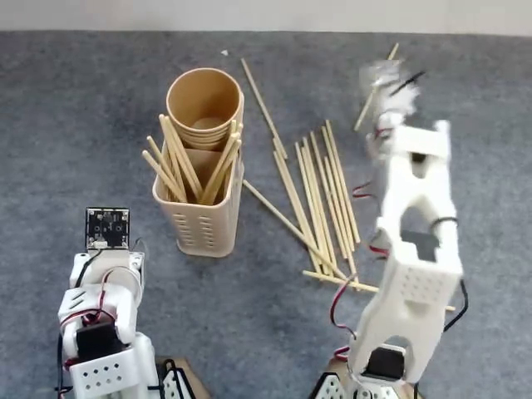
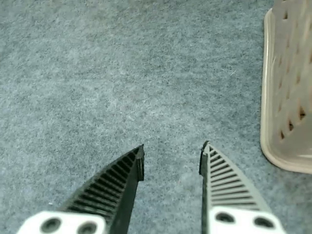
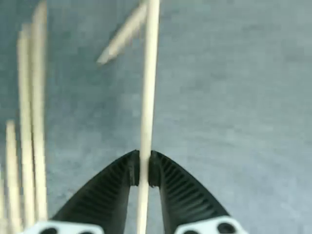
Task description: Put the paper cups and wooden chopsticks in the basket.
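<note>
Pinching one wooden chopstick [image 3: 148,87] in the right gripper [image 3: 144,168], two o'clock from the basket [image 1: 204,229]; left gripper [image 2: 171,158] spread, empty. Next: carrying toward eight o'clock, releasing beside the paper cups [image 1: 204,104].

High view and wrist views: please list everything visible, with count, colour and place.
basket: one, beige, on the mat.
paper cups: nested stack, number unclear, tan, in the basket.
chopsticks in basket: several, pale wood, beside the cups.
loose chopsticks: many, pale wood, on the mat right of the basket.
held chopstick: one, pale wood, in the right arm's jaws.
mat: one, grey, covering the table.
left arm: one, white, jaws open over bare mat near the basket.
right arm: one, white, jaws shut on the held chopstick.
</note>
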